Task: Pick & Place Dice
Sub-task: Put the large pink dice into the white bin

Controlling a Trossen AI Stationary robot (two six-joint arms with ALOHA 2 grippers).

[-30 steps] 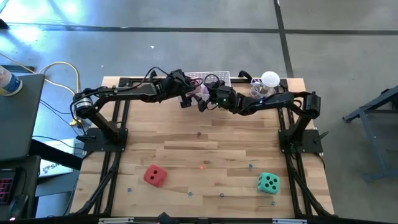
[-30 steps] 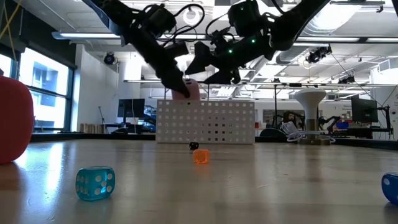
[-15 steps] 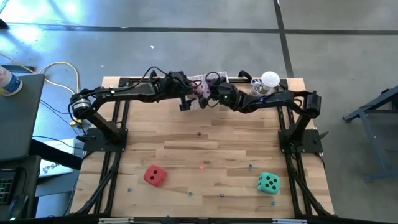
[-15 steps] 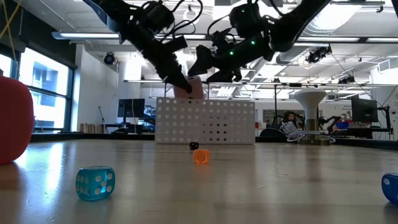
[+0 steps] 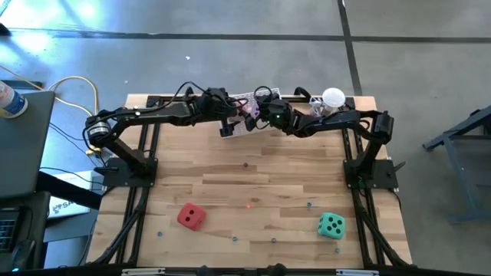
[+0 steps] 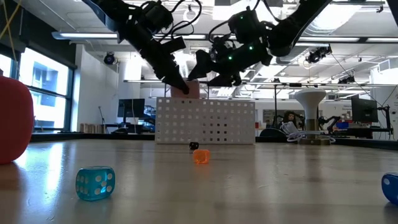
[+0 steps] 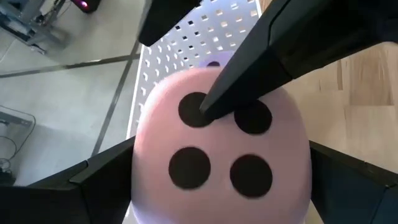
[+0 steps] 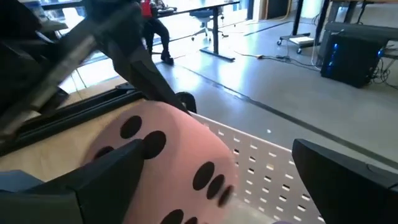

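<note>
wooden table (image 5: 253,180), white perforated bin (image 6: 205,121), office behind

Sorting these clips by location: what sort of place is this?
Probably a robotics lab or open workshop. A wooden table carries two robot arms, bare concrete floor surrounds it, and the low view shows exposed ceiling ducts with desks and monitors behind.

Light wooden table (image 5: 253,172) with a red die (image 5: 191,216) front-left and a green die (image 5: 331,225) front-right, well apart. A white perforated box (image 6: 205,121) sits at the back edge, plus small dice scattered around, like a teal one (image 6: 95,183) and an orange one (image 6: 200,156).
</note>
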